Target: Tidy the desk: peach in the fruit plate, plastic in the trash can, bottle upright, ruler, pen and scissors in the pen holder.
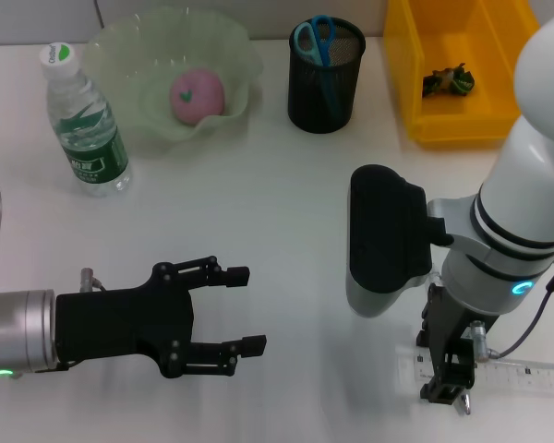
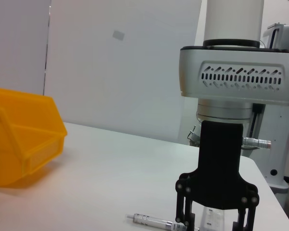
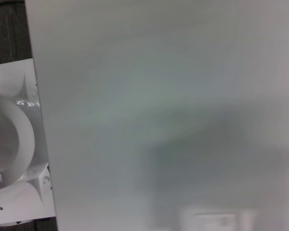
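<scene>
My right gripper (image 1: 448,386) points straight down at the left end of the clear ruler (image 1: 526,377) near the desk's front right edge. In the left wrist view the right gripper (image 2: 214,225) stands open, a finger on each side of the ruler (image 2: 211,219), and the pen (image 2: 151,221) lies on the desk just beyond it. The pen is mostly hidden in the head view. My left gripper (image 1: 243,310) hovers open and empty at the front left. The peach (image 1: 197,95) sits in the fruit plate (image 1: 120,46). The bottle (image 1: 88,125) stands upright. The scissors (image 1: 316,41) stick out of the pen holder (image 1: 325,92).
The yellow trash can (image 1: 425,120) at the back right holds a dark crumpled piece of plastic (image 1: 448,81). The trash can (image 2: 19,144) also shows in the left wrist view. My right arm's bulky wrist (image 1: 388,240) hangs over the desk's front right.
</scene>
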Robot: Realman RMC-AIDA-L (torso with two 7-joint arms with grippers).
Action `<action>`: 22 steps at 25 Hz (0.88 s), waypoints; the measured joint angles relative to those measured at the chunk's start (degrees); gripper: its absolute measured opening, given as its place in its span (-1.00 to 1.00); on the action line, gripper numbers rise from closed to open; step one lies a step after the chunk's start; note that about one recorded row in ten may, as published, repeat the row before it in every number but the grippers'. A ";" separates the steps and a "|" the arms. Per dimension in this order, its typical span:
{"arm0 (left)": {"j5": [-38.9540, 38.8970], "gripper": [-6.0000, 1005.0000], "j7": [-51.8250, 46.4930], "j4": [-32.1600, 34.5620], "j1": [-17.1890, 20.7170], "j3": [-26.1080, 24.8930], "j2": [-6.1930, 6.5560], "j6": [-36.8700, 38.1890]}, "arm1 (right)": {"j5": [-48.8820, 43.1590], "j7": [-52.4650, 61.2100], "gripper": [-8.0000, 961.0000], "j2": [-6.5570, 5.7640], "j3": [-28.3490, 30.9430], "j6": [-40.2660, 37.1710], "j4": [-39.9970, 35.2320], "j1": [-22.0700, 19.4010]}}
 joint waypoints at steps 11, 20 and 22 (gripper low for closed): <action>0.00 0.65 -0.02 0.05 -0.12 -0.18 0.00 -0.04 | -0.08 0.66 0.17 0.00 -0.75 0.43 -0.29 -0.33; -0.01 0.65 -0.27 0.57 0.11 -0.25 0.00 0.02 | -0.75 0.66 -0.15 0.00 -0.06 0.53 -0.78 -0.33; -0.04 0.65 -0.27 0.57 0.11 -0.27 0.00 0.02 | -0.72 0.43 -0.15 0.00 2.15 0.05 -1.00 -0.31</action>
